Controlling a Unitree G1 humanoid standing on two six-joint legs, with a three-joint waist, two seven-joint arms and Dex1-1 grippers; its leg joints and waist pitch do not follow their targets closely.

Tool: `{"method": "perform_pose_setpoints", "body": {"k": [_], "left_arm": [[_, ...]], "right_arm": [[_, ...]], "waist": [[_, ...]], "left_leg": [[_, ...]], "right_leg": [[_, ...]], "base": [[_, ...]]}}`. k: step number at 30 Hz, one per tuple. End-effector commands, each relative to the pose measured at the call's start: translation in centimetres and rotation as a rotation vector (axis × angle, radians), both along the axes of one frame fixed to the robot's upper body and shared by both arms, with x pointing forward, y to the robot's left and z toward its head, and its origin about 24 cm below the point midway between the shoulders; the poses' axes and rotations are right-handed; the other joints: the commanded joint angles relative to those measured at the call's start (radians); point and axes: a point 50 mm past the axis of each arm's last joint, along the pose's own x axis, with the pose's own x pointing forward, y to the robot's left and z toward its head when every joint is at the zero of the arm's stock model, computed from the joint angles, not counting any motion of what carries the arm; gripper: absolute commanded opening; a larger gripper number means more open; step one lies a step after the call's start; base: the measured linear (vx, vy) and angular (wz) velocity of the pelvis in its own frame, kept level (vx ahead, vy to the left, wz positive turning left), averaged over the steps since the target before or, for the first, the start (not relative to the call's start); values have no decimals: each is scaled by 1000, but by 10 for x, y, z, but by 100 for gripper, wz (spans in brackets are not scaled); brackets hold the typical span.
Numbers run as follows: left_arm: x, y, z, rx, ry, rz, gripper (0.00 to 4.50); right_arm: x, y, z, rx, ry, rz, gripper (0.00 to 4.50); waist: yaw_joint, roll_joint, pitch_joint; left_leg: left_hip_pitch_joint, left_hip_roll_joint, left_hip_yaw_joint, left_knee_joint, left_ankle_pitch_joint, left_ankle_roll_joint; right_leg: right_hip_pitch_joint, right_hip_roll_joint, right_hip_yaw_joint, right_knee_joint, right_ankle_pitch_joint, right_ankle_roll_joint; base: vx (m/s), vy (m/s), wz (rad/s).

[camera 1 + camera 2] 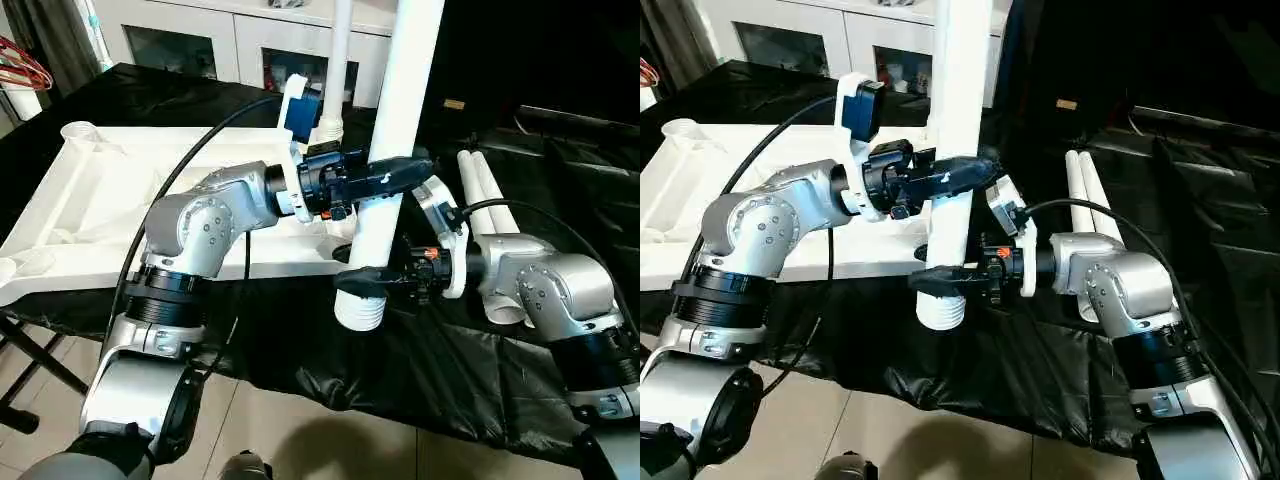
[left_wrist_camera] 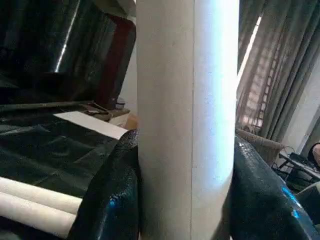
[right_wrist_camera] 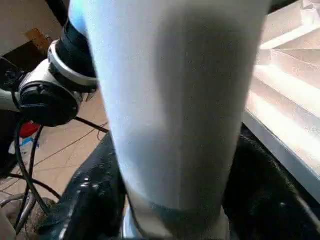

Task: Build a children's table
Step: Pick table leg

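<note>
The white table top (image 1: 90, 190) lies underside up on the black-covered bench, with one white leg (image 1: 340, 60) standing in its far right corner socket. A second white leg (image 1: 405, 90) is held upright in front of the top's near right corner, its ribbed end (image 1: 360, 310) hanging over the black cloth. My left gripper (image 1: 395, 175) is shut on this leg at mid height, and its fingers (image 2: 110, 200) press both sides. My right gripper (image 1: 365, 280) clasps the same leg just above the ribbed end, with fingers (image 3: 95, 200) on either side. Two more legs (image 1: 490, 200) lie on the cloth to the right.
A white cabinet with glass doors (image 1: 200, 40) stands behind the bench. Black cloth (image 1: 300, 350) drapes over the front edge above the tiled floor. A black folding stand (image 1: 30, 350) shows under the table top at the left. Red cables (image 1: 20, 65) hang at the far left.
</note>
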Motion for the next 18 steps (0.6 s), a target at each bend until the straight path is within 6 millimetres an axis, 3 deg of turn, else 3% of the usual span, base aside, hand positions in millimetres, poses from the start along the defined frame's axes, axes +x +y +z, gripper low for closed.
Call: {"method": "perform_pose_setpoints", "body": {"k": [1, 11, 12, 14, 15, 18], "left_arm": [[-3, -7, 10, 9, -43, -38, 184], [-2, -9, 4, 42, -35, -4, 183], [0, -9, 4, 48, -32, 20, 253], [1, -10, 5, 28, -15, 22, 253], [1, -10, 6, 11, -9, 26, 279], [2, -9, 9, -33, -19, 37, 300]], "right_arm": [[2, 0, 6, -12, -33, 2, 226], [2, 2, 5, -1, -38, 1, 195], [2, 2, 5, 0, -39, 1, 195], [1, 2, 4, 2, -40, 1, 194], [1, 2, 4, 3, -41, 0, 193], [1, 2, 4, 10, -45, -7, 191]], "waist": [[4, 3, -83], [5, 3, -84], [4, 3, -84], [5, 3, -84], [4, 3, -84], [5, 1, -85]], "left_leg": [[20, 38, -4, -49, -14, 36], [19, 37, -3, -48, -11, 39], [19, 38, -4, -48, -14, 38], [19, 37, -4, -47, -13, 38], [19, 38, -4, -48, -13, 38], [19, 38, -4, -46, -4, 41]], "right_leg": [[53, -101, 41, -53, 237, -245], [54, -102, 41, -51, 245, -251], [55, -103, 42, -51, 246, -250], [55, -102, 42, -52, 246, -250], [54, -102, 41, -51, 246, -249], [55, -103, 41, -50, 259, -256]], "base": [[0, 0, 0], [0, 0, 0], [0, 0, 0], [0, 0, 0], [0, 0, 0], [0, 0, 0]]}}
